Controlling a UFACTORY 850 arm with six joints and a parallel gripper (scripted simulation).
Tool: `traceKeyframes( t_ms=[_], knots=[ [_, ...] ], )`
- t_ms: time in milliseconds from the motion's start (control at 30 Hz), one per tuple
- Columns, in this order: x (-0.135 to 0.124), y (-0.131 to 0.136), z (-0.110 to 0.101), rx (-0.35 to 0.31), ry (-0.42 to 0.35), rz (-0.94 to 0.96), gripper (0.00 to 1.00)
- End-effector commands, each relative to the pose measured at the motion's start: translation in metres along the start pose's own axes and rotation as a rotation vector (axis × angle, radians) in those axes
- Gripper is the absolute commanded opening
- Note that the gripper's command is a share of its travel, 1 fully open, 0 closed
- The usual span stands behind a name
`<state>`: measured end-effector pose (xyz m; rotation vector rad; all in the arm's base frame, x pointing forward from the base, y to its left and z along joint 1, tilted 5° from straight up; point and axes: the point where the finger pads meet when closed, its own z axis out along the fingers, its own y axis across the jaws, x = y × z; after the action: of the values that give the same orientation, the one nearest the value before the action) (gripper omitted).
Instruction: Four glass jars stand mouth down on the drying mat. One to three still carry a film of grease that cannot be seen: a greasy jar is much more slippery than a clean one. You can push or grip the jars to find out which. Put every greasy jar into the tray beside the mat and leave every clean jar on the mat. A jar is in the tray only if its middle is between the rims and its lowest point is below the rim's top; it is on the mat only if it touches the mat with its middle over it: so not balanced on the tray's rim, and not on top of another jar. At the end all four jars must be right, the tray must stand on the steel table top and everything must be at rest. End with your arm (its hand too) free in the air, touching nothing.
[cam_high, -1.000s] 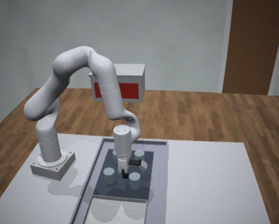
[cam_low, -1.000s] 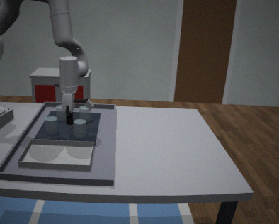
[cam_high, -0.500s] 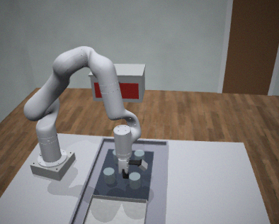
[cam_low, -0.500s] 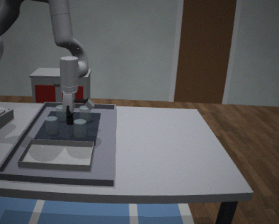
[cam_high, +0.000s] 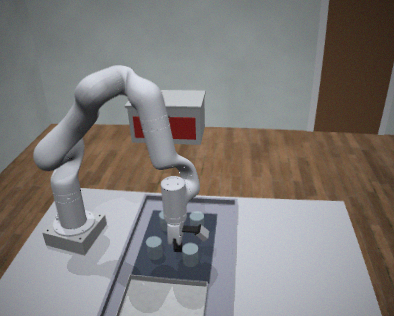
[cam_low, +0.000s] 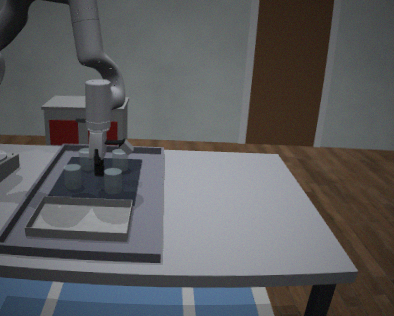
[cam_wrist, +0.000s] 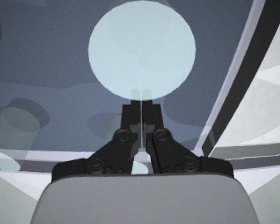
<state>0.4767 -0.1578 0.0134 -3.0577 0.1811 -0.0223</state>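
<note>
Four pale glass jars stand mouth down on the dark mat (cam_high: 175, 270) (cam_low: 90, 193): a front left jar (cam_high: 154, 248) (cam_low: 73, 177), a front right jar (cam_high: 190, 255) (cam_low: 113, 181), a back right jar (cam_high: 197, 218) (cam_low: 120, 160) and a back left jar (cam_high: 163, 218) (cam_low: 85, 159) partly hidden by the arm. My gripper (cam_high: 177, 248) (cam_low: 99, 173) (cam_wrist: 141, 102) is shut and empty, low among the jars. In the wrist view one jar (cam_wrist: 142, 42) is close in front of the fingertips; I cannot tell whether they touch it. The tray (cam_high: 169, 280) (cam_low: 77, 233) holds no jar.
The mat and tray lie on the grey steel table top (cam_high: 226, 250) (cam_low: 150, 215), which has raised dark edges. The tray stands just in front of the mat. The robot base (cam_high: 75, 240) is to the left. A grey and red cabinet (cam_high: 192, 100) (cam_low: 52, 105) stands behind the table.
</note>
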Motion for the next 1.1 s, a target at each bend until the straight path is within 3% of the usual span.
traceKeyframes(
  t_ms=[0, 1067],
  knots=[
    [0.0013, 0.0002, -0.0007, 0.000, 0.002, 0.000, 0.00],
    [0.0052, 0.0002, -0.0026, 0.000, 0.002, 0.000, 0.00]
  ],
)
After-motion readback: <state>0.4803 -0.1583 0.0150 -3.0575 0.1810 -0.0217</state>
